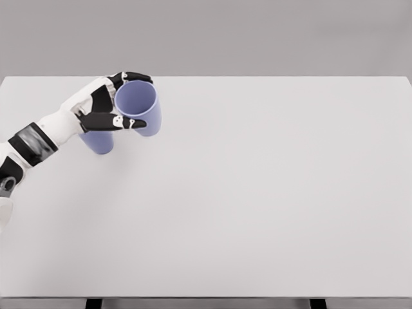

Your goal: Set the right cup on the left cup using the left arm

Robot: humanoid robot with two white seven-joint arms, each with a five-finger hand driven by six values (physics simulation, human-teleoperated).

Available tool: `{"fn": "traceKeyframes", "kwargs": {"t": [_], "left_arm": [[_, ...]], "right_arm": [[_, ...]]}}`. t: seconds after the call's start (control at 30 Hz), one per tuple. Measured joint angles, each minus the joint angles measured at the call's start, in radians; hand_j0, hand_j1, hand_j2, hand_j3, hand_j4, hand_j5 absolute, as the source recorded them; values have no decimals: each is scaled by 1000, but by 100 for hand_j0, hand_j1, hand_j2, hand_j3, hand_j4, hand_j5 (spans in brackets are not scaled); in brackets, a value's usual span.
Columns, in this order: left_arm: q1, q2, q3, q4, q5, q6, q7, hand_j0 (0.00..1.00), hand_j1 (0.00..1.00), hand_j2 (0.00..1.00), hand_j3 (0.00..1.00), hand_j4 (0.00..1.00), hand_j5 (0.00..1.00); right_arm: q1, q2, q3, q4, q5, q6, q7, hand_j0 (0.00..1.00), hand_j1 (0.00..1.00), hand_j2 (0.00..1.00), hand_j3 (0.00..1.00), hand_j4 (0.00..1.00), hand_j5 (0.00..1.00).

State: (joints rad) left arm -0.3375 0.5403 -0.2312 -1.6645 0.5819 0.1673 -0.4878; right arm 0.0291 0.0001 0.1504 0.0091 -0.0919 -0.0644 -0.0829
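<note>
Reaching in from the desk's (257,212) left edge, my left hand (106,106) grips one purple cup (138,106) near the far-left corner; another cup (98,141) sits beneath my wrist.

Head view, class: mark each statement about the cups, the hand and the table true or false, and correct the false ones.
1. The left hand grasps a cup. True.
2. Both cups are red. False: both are pale blue-purple.
3. The held cup's opening is visible to the camera. True.
4. The second cup stands at the table's right edge. False: it is at the left, partly hidden beneath the hand.
5. The right arm reaches across the table. False: no right arm is in view.
6. The fingers wrap around the held cup's rim area. True.
</note>
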Motion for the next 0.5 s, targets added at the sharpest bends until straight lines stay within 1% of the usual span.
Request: {"fn": "traceKeyframes", "kwargs": {"t": [0.33, 0.4, 0.5], "left_arm": [[-25, 30, 16, 3, 25, 0, 0, 73, 73, 73, 73, 73, 73], [-40, 41, 19, 9, 31, 0, 0, 73, 73, 73, 73, 73, 73], [-46, 53, 29, 24, 38, 0, 0, 73, 73, 73, 73, 73, 73]], "right_arm": [[0, 0, 0, 0, 0, 0, 0, 100, 100, 100, 100, 100, 100], [0, 0, 0, 0, 0, 0, 0, 100, 100, 100, 100, 100, 100], [0, 0, 0, 0, 0, 0, 0, 100, 100, 100, 100, 100, 100]]}}
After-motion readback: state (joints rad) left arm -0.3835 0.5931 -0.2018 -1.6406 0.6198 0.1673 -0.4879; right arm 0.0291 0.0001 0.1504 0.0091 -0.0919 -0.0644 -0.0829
